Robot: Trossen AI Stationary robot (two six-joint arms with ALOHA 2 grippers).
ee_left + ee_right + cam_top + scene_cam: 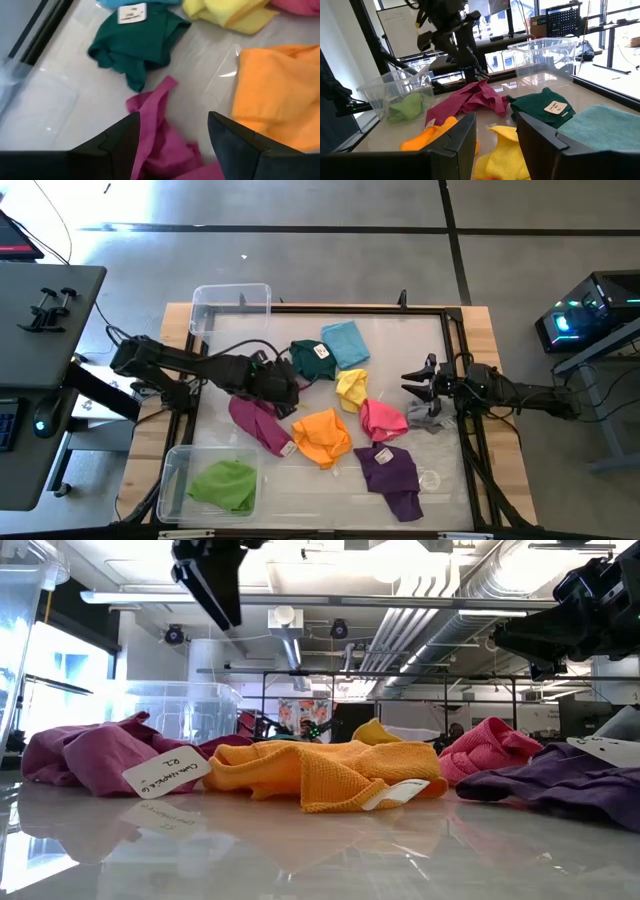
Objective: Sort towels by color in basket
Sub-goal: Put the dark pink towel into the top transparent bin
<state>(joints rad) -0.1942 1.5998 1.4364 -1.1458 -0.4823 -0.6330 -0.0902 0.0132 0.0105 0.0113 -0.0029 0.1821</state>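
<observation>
Several small towels lie on the white table top: magenta point(255, 423), dark green point(312, 360), light blue point(346, 342), yellow point(352, 388), orange point(322, 436), pink point(382, 420), purple point(392, 474) and grey point(427, 420). A lime towel point(225, 485) lies inside the near-left clear bin point(172, 470). My left gripper point(287, 392) is open and hovers above the magenta towel point(160, 125); the low view shows it raised well off the table point(215, 580). My right gripper point(418, 385) is open, in the air at the right side, beside the pink and grey towels.
A second clear bin point(230, 308) stands at the far-left corner, holding nothing that shows. A black frame point(455, 330) runs around the table top. Paper tags stick out of several towels point(165, 775). Bare table shows along the near edge point(320, 500).
</observation>
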